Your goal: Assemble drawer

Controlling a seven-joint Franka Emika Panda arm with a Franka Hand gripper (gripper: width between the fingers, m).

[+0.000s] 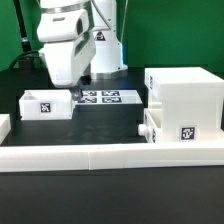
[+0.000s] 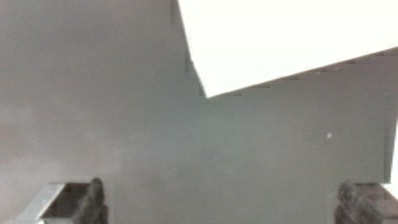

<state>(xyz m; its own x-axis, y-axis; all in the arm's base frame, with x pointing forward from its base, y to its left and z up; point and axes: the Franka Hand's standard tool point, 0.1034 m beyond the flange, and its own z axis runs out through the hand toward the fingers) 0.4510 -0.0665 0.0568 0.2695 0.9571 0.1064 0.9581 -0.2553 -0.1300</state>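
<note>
The large white cube-like housing [image 1: 185,98] stands at the exterior view's right, with a tag on its front. A small tray with a round knob [image 1: 149,126] sits against the housing's lower left side. A second small white tray [image 1: 46,104] with a tag stands at the exterior view's left. My gripper [image 1: 79,92] hangs just to the right of that tray, close above the table. In the wrist view the gripper [image 2: 222,205] is open, with only grey table between its fingers [image 2: 79,202]. A white corner [image 2: 294,40] lies ahead of it; I cannot tell which part it is.
The marker board [image 1: 106,97] lies flat behind the gripper, between the tray and the housing. A long low white border rail [image 1: 100,154] runs along the front of the table. The arm's white base [image 1: 105,45] stands at the back.
</note>
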